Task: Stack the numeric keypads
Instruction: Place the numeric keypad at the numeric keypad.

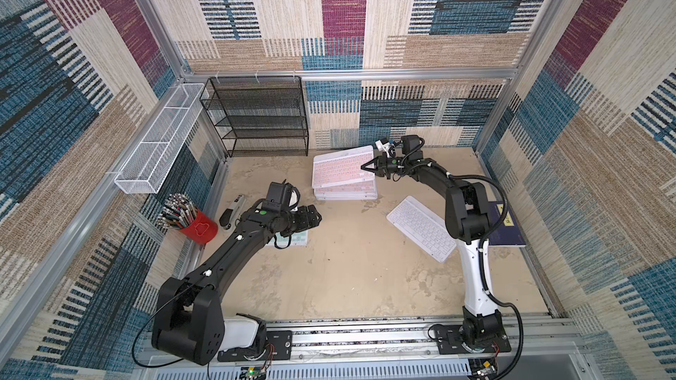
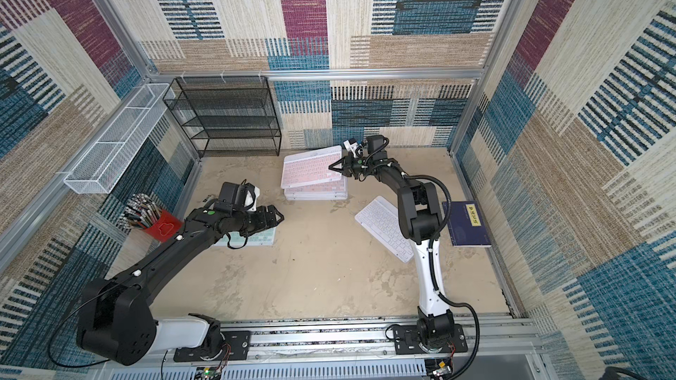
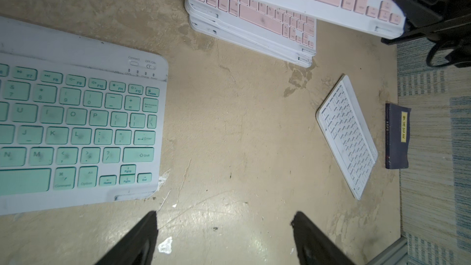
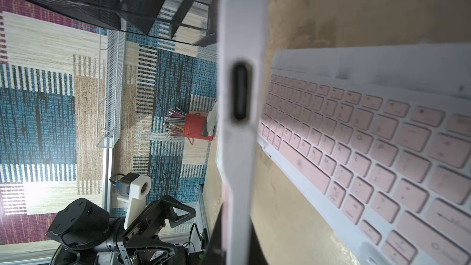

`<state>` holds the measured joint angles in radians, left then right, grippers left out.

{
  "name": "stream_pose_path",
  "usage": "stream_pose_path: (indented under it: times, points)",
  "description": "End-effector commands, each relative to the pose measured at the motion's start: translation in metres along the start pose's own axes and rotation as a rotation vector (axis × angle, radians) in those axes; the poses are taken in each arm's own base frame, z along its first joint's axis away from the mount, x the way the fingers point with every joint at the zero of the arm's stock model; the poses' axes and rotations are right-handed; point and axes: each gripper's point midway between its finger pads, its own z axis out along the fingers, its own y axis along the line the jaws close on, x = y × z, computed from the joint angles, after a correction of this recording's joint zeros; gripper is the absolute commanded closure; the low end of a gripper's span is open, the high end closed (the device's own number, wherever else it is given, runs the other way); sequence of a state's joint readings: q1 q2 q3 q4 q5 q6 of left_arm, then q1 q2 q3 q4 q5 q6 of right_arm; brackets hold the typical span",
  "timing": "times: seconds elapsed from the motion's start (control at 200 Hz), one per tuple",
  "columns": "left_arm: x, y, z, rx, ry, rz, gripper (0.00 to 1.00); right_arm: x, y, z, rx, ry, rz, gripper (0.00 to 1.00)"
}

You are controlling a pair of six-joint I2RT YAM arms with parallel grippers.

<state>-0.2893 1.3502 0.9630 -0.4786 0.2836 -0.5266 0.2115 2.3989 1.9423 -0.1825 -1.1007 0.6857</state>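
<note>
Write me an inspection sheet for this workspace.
Surface: tan tabletop, scuffed and stained.
Job's things: pink keypad held tilted over the pile of keypads; mint keypad and white keypad lie apart, unstacked.
Clutter: stapler, red pen cup, dark blue book.
End effectors: left end effector open by the mint keypad; right end effector shut on the pink keypad.
Cables: black cable loops off the right arm.
Surroundings: black mesh shelf, white wire basket, carpeted walls.

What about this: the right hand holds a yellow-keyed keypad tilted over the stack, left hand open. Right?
Not quite: the keypad in the right hand has pink keys, not yellow, as a top view shows. It is tilted over the stack, and the left hand is open.
</note>
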Motion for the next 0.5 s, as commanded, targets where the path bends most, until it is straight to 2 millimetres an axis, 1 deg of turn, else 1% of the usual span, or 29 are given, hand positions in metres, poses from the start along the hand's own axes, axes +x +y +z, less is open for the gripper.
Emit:
stream_pose_path:
  times: [0.0,0.065,0.22,0.27,0.366,0.491]
  points:
    - [-0.003,-0.002,0.002,0.018,-0.008,0.013,0.14,0.004,-0.003,0.001,-0.021,0.038,0.029,1.0]
    - [-0.002,-0.002,0.004,0.018,-0.003,0.011,0.14,0.004,-0.01,0.003,-0.006,0.036,0.05,1.0]
    - [-0.001,-0.001,0.005,0.02,0.002,0.01,0.14,0.002,-0.042,0.007,0.09,0.024,0.103,1.0]
    - [-0.001,-0.001,0.006,0.019,0.004,0.009,0.14,-0.001,-0.055,0.007,0.152,0.012,0.117,1.0]
    - [-0.001,-0.001,0.006,0.021,0.003,0.005,0.14,-0.004,-0.074,0.006,0.242,-0.006,0.139,1.0]
    - [0.0,-0.001,0.007,0.023,0.008,0.006,0.14,-0.006,-0.097,-0.001,0.373,-0.028,0.155,1.0]
